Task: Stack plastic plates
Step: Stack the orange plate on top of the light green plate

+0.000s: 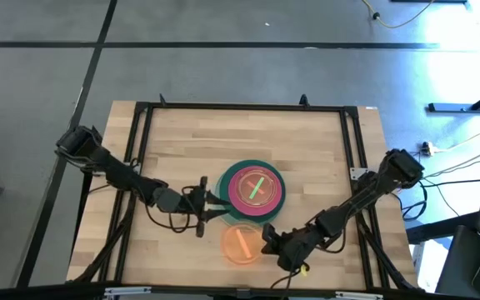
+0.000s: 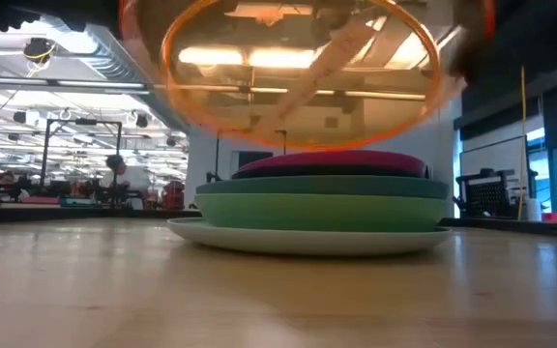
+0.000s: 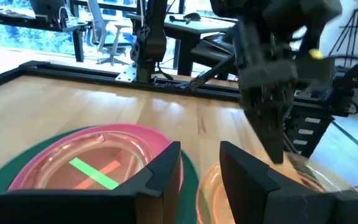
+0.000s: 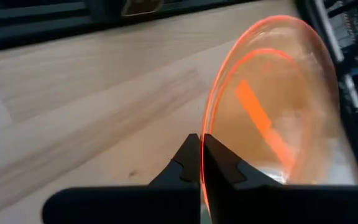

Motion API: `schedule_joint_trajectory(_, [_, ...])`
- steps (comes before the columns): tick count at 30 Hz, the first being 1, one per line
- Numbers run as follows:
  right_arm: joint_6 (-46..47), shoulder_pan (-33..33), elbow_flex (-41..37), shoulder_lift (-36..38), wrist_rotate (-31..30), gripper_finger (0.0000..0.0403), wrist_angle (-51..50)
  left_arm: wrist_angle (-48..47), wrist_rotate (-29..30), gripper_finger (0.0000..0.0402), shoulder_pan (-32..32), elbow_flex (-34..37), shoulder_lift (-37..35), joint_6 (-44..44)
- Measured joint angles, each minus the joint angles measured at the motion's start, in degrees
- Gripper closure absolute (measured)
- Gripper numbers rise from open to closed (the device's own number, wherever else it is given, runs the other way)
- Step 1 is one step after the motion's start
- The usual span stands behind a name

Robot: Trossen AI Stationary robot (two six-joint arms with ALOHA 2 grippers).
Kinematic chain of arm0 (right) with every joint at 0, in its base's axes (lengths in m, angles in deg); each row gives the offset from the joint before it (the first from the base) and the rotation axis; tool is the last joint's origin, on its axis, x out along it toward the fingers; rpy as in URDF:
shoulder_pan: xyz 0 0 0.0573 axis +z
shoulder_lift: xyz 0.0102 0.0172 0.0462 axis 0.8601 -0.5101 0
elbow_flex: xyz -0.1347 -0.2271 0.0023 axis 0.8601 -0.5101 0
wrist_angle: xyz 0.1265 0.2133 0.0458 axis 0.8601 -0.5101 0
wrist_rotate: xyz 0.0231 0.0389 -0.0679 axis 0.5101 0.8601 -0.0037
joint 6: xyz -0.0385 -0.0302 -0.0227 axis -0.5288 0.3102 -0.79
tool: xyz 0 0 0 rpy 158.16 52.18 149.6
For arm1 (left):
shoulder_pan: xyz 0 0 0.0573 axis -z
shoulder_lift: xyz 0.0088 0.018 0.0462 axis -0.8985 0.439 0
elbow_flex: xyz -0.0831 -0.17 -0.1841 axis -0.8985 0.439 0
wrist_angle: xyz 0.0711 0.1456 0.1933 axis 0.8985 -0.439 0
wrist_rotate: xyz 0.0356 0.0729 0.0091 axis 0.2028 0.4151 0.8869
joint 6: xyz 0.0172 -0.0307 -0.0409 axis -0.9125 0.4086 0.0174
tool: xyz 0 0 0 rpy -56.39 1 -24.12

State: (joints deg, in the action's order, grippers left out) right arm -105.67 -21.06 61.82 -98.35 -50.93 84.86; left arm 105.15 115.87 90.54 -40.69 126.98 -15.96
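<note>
Wood-slat table [image 1: 190, 142] with a black frame rail around it, sitting on a grey floor with dark seams; cables run along the frame's right edge.

Plate stack [image 1: 253, 192] is just right of frame centre in the high view. Low view shows it bottom-up: pale plate, green, teal, magenta.

Orange plate [image 1: 240, 244] is lower centre, just below the stack. Right gripper [image 1: 267, 243] is clamped on its right rim, fingers [image 4: 194, 163] pinched together on the edge. Low view shows the plate raised off the table, above stack height.

Left gripper [image 1: 213, 204] sits at the stack's left edge, fingers [image 3: 160, 174] apart, nothing between them.

Room behind: office with ceiling lights, desks, chairs, windows.
</note>
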Motion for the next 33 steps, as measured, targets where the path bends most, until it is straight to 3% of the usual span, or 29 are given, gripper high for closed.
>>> schedule_joint_trajectory(5, [0.11,-0.03,0.02,4.57,-0.83,0.0403,-1.24,-0.86,-0.01,0.0296,0.11,0.02,-0.04,0.04])
schedule_joint_trajectory(15, [5.20,-2.13,0.00,11.49,-9.15,0.0403,-15.19,0.34,0.00,0.0296,0.09,0.02,-0.04,0.44])
schedule_joint_trajectory(24, [13.79,-12.26,-3.09,10.47,-8.65,0.0403,-16.89,0.33,0.00,0.0296,0.09,0.02,-0.04,0.52])
schedule_joint_trajectory(33, [20.89,-17.47,-3.58,7.82,-2.99,0.0402,-16.55,0.31,0.00,0.0296,0.09,0.04,-0.04,0.57])
